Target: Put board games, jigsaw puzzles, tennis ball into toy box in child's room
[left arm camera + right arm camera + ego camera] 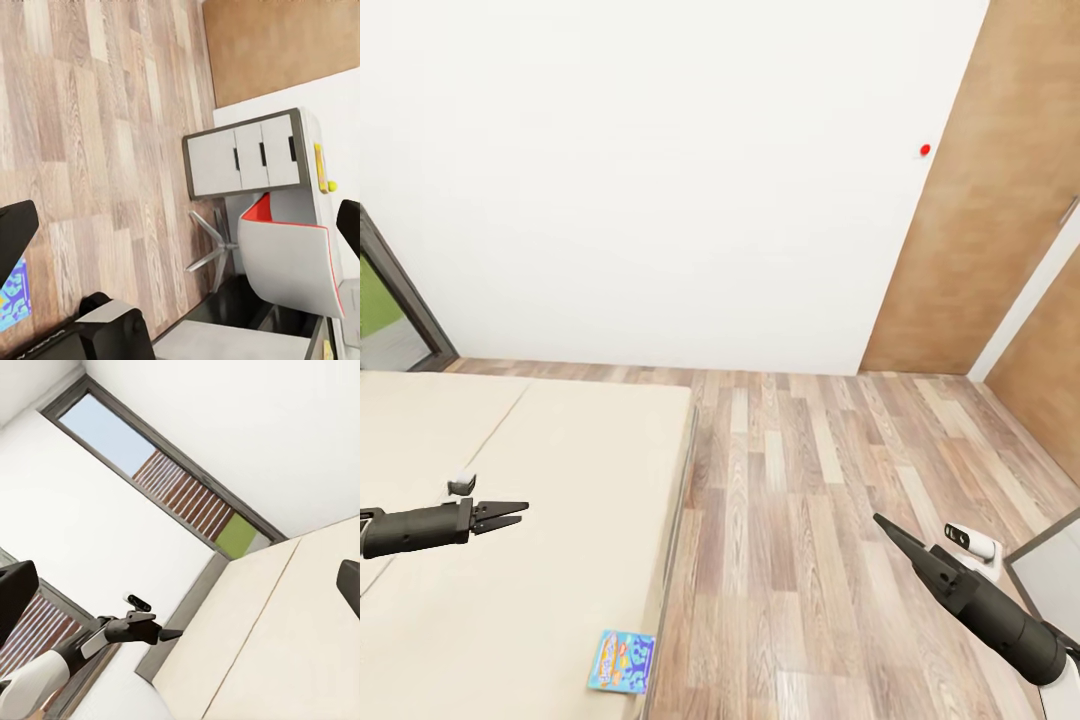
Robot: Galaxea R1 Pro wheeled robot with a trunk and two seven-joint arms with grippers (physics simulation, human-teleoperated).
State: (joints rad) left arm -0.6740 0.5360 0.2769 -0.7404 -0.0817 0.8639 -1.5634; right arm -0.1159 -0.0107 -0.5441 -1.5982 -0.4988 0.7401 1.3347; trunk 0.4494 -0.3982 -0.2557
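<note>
The right gripper (880, 521), nearest the head camera, hangs with fingers wide apart over open wood floor (810, 480). The low beige bed (510, 560) carries a flat blue board game box (622, 661) overhanging its floor-side edge; a careless nudge may tip it off. The left gripper (520, 514), slightly parted and empty, hovers over the mattress.

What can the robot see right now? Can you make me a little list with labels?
place: a bedroom with a wooden floor and white wall
bed: beige, at the head view's left
board game: blue box lying flat near the bed's edge
left claw: over the bed, holding nothing, looks nearly closed
right claw: over the floor, holding nothing
table: seen by the left wrist camera, white drawers
tennis ball: yellow-green, on the table
chair: grey with red edge, beside the table
</note>
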